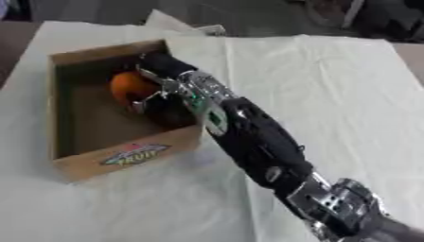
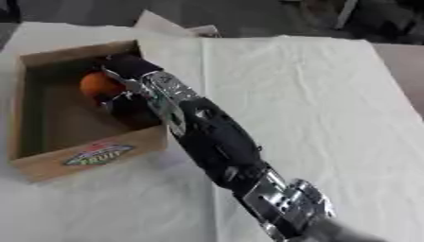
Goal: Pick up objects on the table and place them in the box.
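A shallow cardboard box [image 1: 91, 163] with a colourful label on its front wall sits at the left of the white-covered table. My right arm reaches diagonally from the lower right over the box's right wall. Inside the box, near its far right corner, my right hand [image 1: 162, 70] has its fingers curled round a round orange object [image 1: 126, 88]. The orange object is low in the box; whether it touches the floor is hidden by the hand. My left hand shows in neither view.
A white cloth [image 1: 331, 94] covers the table, with creases running across it. A pale folded thing [image 1: 178, 24] lies just behind the box. The table's far edge meets a dark floor at the top.
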Robot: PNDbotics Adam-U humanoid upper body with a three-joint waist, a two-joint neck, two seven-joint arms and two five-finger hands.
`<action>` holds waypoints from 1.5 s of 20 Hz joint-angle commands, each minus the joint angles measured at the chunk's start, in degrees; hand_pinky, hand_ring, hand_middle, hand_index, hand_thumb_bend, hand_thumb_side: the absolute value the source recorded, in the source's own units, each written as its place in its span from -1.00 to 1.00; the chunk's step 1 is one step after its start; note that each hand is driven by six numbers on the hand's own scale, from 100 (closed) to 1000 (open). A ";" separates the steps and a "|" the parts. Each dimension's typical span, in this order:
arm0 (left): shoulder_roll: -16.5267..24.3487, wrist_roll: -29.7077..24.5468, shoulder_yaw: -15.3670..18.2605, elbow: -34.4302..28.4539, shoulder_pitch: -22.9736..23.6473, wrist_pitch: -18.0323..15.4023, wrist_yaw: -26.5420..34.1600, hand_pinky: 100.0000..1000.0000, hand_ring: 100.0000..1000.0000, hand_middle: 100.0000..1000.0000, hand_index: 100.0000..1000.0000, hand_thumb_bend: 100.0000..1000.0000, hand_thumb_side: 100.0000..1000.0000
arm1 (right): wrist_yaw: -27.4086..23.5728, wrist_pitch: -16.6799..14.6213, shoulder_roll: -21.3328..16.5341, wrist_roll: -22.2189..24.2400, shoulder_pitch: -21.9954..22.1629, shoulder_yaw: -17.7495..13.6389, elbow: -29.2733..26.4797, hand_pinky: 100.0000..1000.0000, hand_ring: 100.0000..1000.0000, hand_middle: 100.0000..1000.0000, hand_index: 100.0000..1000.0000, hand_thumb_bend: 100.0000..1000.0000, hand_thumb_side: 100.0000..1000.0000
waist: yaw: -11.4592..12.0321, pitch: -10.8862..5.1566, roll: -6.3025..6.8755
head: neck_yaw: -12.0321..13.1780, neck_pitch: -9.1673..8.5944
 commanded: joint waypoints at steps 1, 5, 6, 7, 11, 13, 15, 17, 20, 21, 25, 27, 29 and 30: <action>0.58 -0.10 -0.22 -0.96 -0.41 0.20 0.03 -0.32 -0.07 0.17 0.28 -1.00 0.91 | 2.88 0.43 -1.19 -0.26 -1.31 -0.26 -2.43 0.82 0.95 0.46 0.94 -1.00 -0.30 | 0.04 -1.15 0.51 | -0.10 -0.75; 0.58 -0.13 -0.21 -0.96 -0.32 0.32 0.10 -0.32 -0.07 0.17 0.28 -1.00 0.91 | 4.00 0.17 -1.80 -1.59 -1.51 -0.74 -4.36 0.82 0.94 0.47 0.95 -1.00 -0.23 | -0.17 -1.46 0.61 | 0.02 -0.86; 0.57 -0.12 -0.20 -0.96 -0.31 0.33 0.12 -0.32 -0.07 0.17 0.28 -1.00 0.90 | 4.14 0.12 -1.99 -1.91 -1.48 -0.87 -5.09 0.82 0.94 0.46 0.94 -1.00 -0.23 | -0.24 -1.55 0.67 | 0.09 -0.91; 0.57 -0.10 -0.17 -0.96 -0.29 0.34 0.15 -0.32 -0.07 0.17 0.28 -1.00 0.90 | 3.81 0.05 -2.19 -2.17 -1.40 -1.05 -5.92 0.82 0.94 0.46 0.94 -1.00 -0.23 | -0.34 -1.64 0.73 | 0.18 -0.94; 0.60 -0.06 -0.10 -0.96 -0.11 0.41 0.20 -0.32 -0.07 0.17 0.28 -1.00 0.90 | 1.30 0.05 -3.55 -2.68 -1.16 -1.58 -10.64 0.82 0.94 0.45 0.93 -1.00 -0.24 | -0.72 -2.05 1.01 | 0.52 -1.11; 0.64 -0.04 -0.04 -0.96 0.02 0.42 0.19 -0.32 -0.07 0.17 0.28 -1.00 0.90 | -0.56 0.24 -4.48 -2.45 -1.00 -1.72 -13.50 0.82 0.93 0.44 0.92 -1.00 -0.28 | -0.92 -2.24 1.16 | 0.76 -1.01; 0.70 -0.02 0.02 -0.96 0.16 0.47 0.12 -0.32 -0.07 0.17 0.28 -1.00 0.90 | -2.97 0.61 -5.92 -2.14 -0.70 -1.83 -17.01 0.81 0.93 0.45 0.92 -1.00 -0.28 | -1.22 -2.41 1.23 | 1.12 -0.77; 0.76 0.05 0.10 -0.96 0.28 0.46 0.04 -0.32 -0.07 0.17 0.28 -1.00 0.90 | -5.93 1.52 -7.60 -2.12 -0.22 -2.13 -20.98 0.80 0.91 0.42 0.91 -1.00 -0.33 | -1.63 -2.50 1.38 | 1.63 -0.61; 0.87 0.32 0.34 -0.96 0.50 0.36 -0.13 -0.32 -0.07 0.17 0.28 -1.00 0.90 | -12.36 3.76 -11.38 -2.28 1.19 -3.16 -28.43 0.79 0.90 0.39 0.90 -1.00 -0.37 | -2.51 -2.67 1.65 | 2.57 -0.11; 0.89 0.45 0.44 -0.96 0.59 0.37 -0.20 -0.32 -0.07 0.17 0.28 -1.00 0.90 | -14.03 4.64 -13.09 -2.54 1.87 -3.62 -31.06 0.79 0.89 0.40 0.90 -1.00 -0.39 | -2.91 -2.74 1.71 | 2.99 0.03; 0.92 0.91 0.74 -0.96 0.81 0.44 -0.52 -0.32 -0.07 0.17 0.28 -1.00 0.90 | -20.23 7.87 -19.56 -4.16 6.04 -5.96 -40.79 0.78 0.89 0.39 0.89 -1.00 -0.36 | -4.24 -2.92 1.91 | 5.10 0.28; 0.89 1.10 0.84 -0.96 0.88 0.50 -0.66 -0.32 -0.07 0.17 0.28 -1.00 0.90 | -23.52 9.48 -22.18 -4.90 8.68 -7.45 -44.78 0.78 0.88 0.38 0.89 -1.00 -0.32 | -4.78 -2.93 2.00 | 6.08 0.24; 0.80 1.28 0.96 -0.96 0.97 0.61 -0.86 -0.32 -0.07 0.17 0.28 -1.00 0.90 | -26.66 11.19 -24.83 -6.09 12.31 -9.37 -48.95 0.78 0.88 0.36 0.88 -1.00 -0.27 | -5.38 -2.87 2.10 | 6.95 0.23; 0.76 1.36 1.00 -0.96 0.99 0.63 -0.96 -0.32 -0.08 0.17 0.28 -1.00 0.90 | -27.96 12.11 -25.84 -6.77 13.92 -10.28 -50.76 0.77 0.88 0.34 0.87 -1.00 -0.20 | -5.60 -2.83 2.15 | 7.21 0.24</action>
